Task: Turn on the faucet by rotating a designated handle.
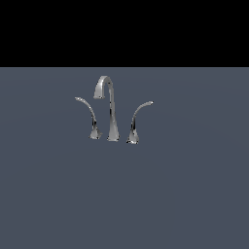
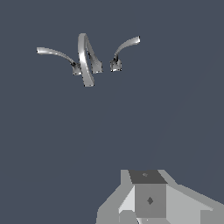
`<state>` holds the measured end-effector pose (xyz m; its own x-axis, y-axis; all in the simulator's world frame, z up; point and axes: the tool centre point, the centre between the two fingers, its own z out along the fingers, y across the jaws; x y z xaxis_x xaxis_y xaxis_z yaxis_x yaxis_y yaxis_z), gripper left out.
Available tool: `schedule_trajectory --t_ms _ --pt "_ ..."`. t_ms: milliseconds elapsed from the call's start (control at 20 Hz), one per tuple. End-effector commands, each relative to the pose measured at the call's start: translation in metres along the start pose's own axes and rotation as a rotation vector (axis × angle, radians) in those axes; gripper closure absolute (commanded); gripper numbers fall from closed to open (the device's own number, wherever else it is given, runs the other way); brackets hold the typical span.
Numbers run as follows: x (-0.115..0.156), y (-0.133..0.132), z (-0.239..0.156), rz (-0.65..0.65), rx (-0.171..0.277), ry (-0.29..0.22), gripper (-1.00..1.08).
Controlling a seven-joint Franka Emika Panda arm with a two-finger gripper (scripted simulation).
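Note:
The chrome faucet stands on the flat grey-blue floor, with its tall gooseneck spout [image 1: 111,109] in the middle. The designated handle [image 1: 137,120] is the lever on the exterior view's right; it rises from a flared base and curves to a thin tip pointing right. In the wrist view the spout [image 2: 86,59] and that handle [image 2: 124,49] show from above, far from my gripper [image 2: 148,197]. Only grey parts of the gripper enter that picture's edge, and how its fingers stand is unclear. The arm is out of the exterior view.
A matching chrome lever [image 1: 90,116] arcs toward the exterior view's left beside the spout, and shows again in the wrist view as a lever [image 2: 57,54]. The grey-blue floor [image 1: 194,194] spreads on all sides, with black background behind it.

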<state>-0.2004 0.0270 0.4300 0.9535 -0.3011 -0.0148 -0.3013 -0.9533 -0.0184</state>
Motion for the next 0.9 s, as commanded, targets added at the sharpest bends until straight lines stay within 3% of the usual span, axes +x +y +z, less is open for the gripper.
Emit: schedule_trajectory --t_ms 0,850 --pt "0.011 -0.008 0.011 0.063 0.001 0.001 1.08" --pt "0.096 -0.043 0.088 0.489 0.004 0.006 1.08"
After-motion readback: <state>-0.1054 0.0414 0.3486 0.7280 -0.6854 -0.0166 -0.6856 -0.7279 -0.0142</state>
